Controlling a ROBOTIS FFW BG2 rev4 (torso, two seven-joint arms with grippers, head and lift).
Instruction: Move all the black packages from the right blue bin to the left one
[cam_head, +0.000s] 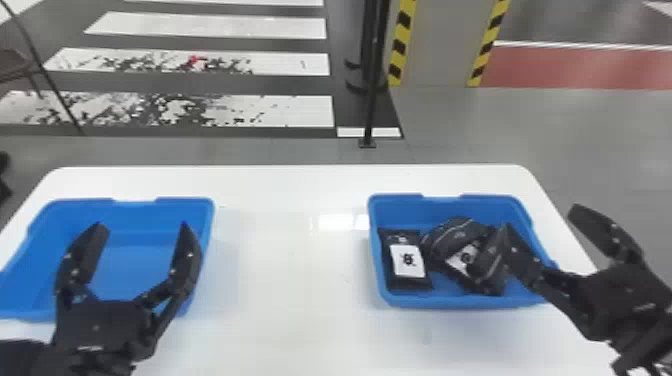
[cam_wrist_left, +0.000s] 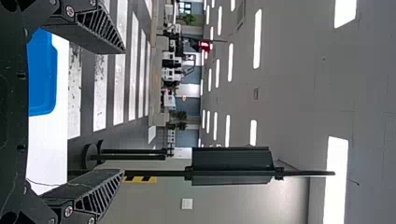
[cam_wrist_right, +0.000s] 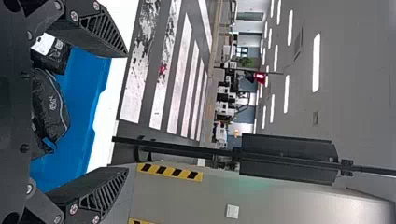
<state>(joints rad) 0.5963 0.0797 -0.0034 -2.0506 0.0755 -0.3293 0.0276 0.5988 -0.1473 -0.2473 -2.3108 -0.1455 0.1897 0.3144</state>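
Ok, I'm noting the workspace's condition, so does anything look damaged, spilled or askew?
The oddest thing is two white floor stripes beyond the table: dark, patchy blotches make their paint look worn. Some black packages in the right bin lie heaped, but nothing looks spilled.

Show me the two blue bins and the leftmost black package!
Left blue bin (cam_head: 132, 217): head view, far wall.
Right blue bin (cam_head: 400, 211): head view, far wall.
Leftmost black package (cam_head: 407, 261): head view, white label.
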